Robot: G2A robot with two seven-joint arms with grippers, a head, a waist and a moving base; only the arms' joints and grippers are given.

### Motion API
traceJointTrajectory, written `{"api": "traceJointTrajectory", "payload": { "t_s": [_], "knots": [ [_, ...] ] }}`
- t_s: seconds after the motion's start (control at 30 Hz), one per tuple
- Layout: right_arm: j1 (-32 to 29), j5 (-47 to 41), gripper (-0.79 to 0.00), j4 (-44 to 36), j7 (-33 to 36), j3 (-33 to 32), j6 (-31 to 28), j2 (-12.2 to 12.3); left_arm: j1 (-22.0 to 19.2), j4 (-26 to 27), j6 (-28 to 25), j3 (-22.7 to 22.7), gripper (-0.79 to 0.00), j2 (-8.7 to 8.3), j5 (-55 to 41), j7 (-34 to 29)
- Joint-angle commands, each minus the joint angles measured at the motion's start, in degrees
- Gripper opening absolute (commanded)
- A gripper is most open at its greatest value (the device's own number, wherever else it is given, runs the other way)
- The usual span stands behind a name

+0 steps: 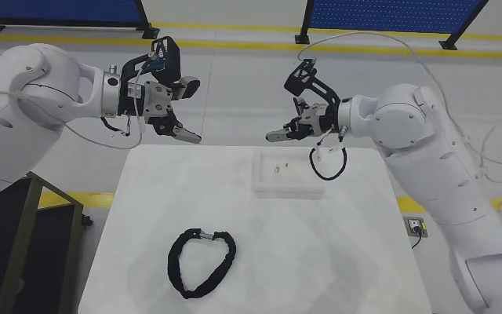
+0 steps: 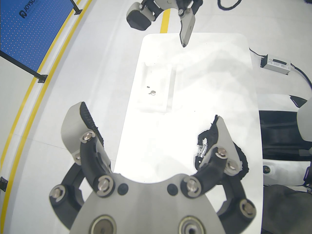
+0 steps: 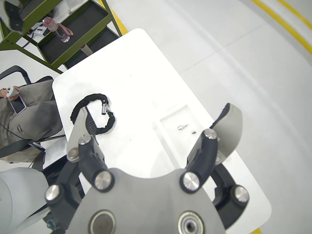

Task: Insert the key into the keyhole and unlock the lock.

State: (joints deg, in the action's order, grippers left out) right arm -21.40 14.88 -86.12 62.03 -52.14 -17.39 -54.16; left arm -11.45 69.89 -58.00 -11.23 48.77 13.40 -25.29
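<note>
A small key [image 1: 278, 167] is lying flat in a shallow white tray [image 1: 267, 188] at the far middle of a white table [image 1: 345, 251]. A black chain lock [image 1: 201, 263] is lying in a loop nearer and to the left, well apart from the tray. The likeliest trouble, as I am judging it, is coming from the key. It is thin, sitting on a ring and lying flat on the tray floor. A broad grip closing on it may be skidding it along or catching only the ring, leaving the blade dangling at an angle no keyhole is going to accept. The tray walls may also be getting in the way of a low approach. The lock is lying loose on a smooth top, so a key pushing at its metal end may be shoving the whole loop away unless the other arm is pinning it. I cannot tell which way the keyhole is facing. The left gripper [image 2: 149, 112] is hovering above the far left corner of the table, its jaws spread wide, holding and touching nothing. The right gripper [image 3: 155, 107] is hovering above the far edge near the tray, its jaws likewise spread wide and empty.
</note>
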Motion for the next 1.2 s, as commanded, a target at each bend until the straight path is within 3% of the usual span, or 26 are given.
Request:
{"api": "traceJointTrajectory", "payload": {
  "t_s": [0.0, 0.13, 0.37, 0.6, 0.9, 1.0, 1.07, 1.17],
  "knots": [
    [0.76, -0.10, 0.000, 2.34, 0.12, 1.66, 0.54, -0.56, 0.00, 0.00, 0.00, 0.00, 0.000, 0.00, 0.00, 0.00],
    [2.37, -1.24, 0.000, 7.71, 0.00, 5.27, 1.83, -2.08, 0.00, 0.00, 0.00, 0.00, 0.000, 0.00, 0.00, 0.00],
    [6.32, 0.91, 0.000, 16.11, 0.71, 12.61, 9.06, -5.64, 0.00, 0.00, 0.00, 0.00, 0.000, 0.00, 0.00, 0.00],
    [9.17, -4.20, 0.000, 25.81, -0.06, 17.47, 9.35, -9.84, 0.00, 0.00, 0.00, 0.00, 0.000, 0.00, 0.00, 0.00],
    [10.55, -4.14, 0.000, 41.14, -2.24, 25.45, 10.95, -16.93, 0.00, 0.00, 0.00, 0.00, 0.000, 0.00, 0.00, 0.00],
    [10.69, -4.14, 0.000, 45.95, -2.66, 27.42, 12.66, -19.51, 0.00, 0.00, 0.00, 0.00, 0.000, 0.00, 0.00, 0.00],
    [11.05, -0.71, 0.000, 48.31, -2.64, 29.84, 16.80, -21.39, 0.00, 0.00, 0.00, 0.00, 0.000, 0.00, 0.00, 0.00],
    [10.78, -3.94, 0.000, 52.95, -2.40, 29.88, 18.82, -23.87, 0.00, 0.00, 0.00, 0.00, 0.000, 0.00, 0.00, 0.00]
  ]
}}
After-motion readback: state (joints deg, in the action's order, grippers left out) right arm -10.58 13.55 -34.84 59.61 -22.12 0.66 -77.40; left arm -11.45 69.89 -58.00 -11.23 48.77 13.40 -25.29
